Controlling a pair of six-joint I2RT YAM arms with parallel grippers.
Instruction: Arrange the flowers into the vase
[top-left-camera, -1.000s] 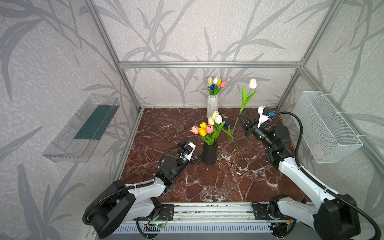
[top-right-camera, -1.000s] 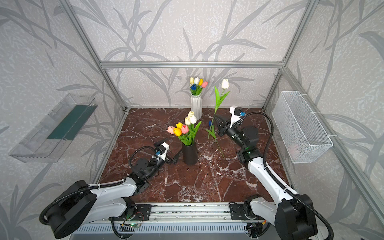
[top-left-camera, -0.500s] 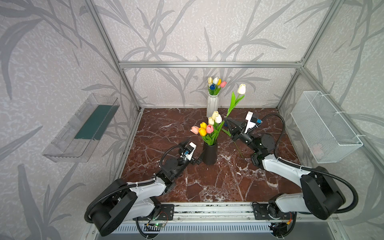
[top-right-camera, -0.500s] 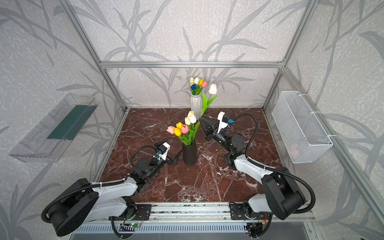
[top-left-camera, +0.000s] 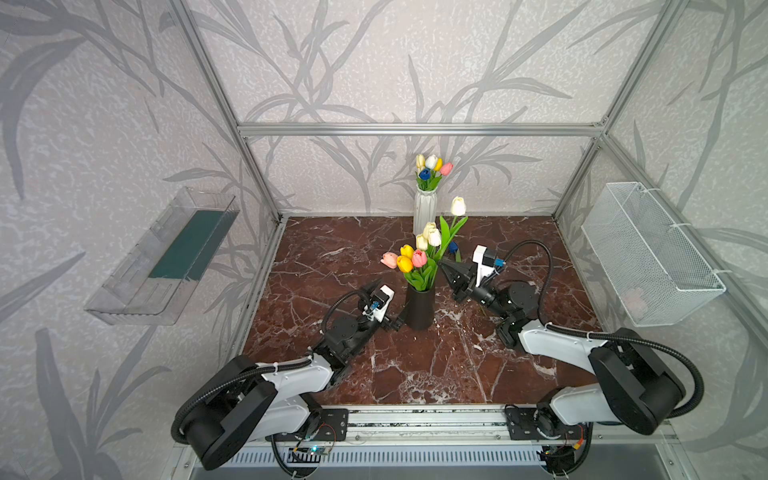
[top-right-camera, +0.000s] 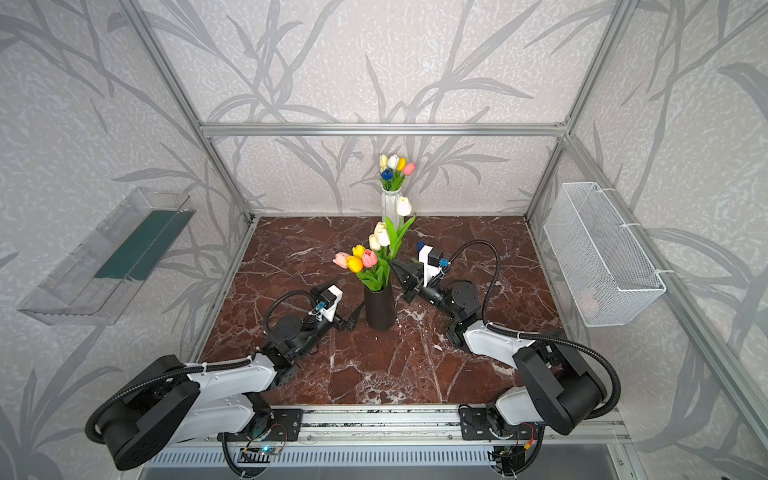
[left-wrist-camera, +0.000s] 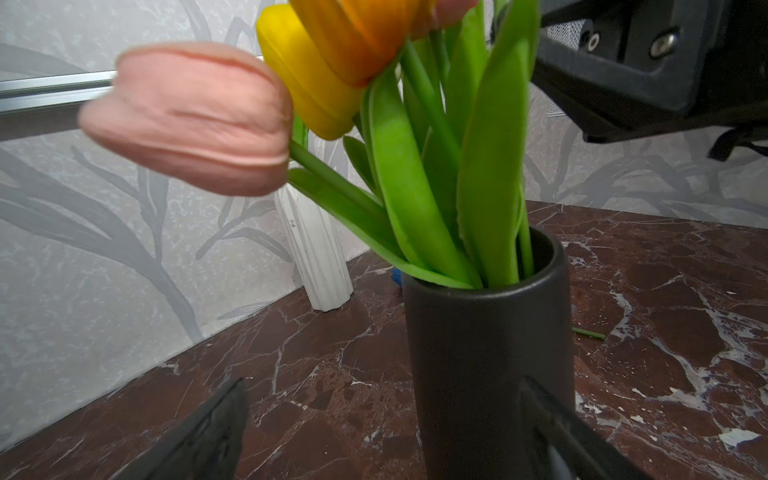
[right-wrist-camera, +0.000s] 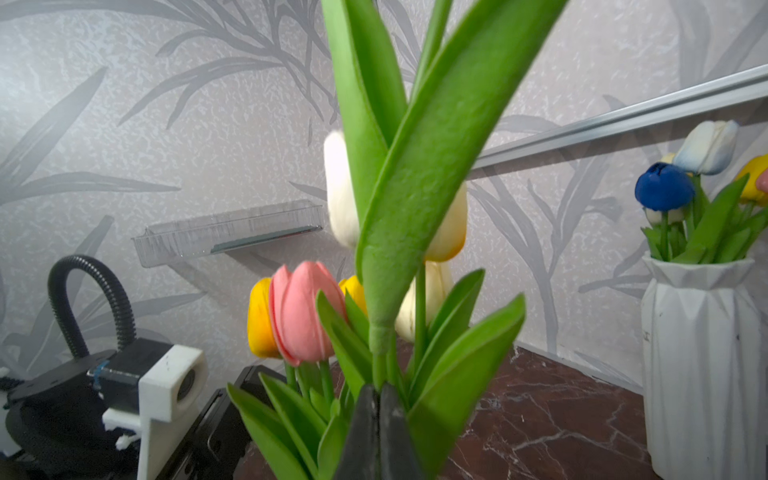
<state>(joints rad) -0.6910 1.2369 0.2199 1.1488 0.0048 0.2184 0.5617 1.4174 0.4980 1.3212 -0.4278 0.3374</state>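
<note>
I had swung my right gripper (top-left-camera: 445, 267), clamped on the thin green stem of the cream-white artificial tulip (top-left-camera: 458, 205), in to 2 o'clock of the matte black cylindrical vase (top-left-camera: 419, 309) (stem end probably not yet inside). My left gripper (top-left-camera: 397, 325) waited wide open at 8 o'clock.

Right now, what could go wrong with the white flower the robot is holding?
The black vase is crowded, so the white tulip pinched in the right gripper might snag on leaves and miss the opening. The left gripper is open beside the vase, not clamping it, so a sideways push could tip it. The pink tulip leaning out might get knocked loose.
</note>
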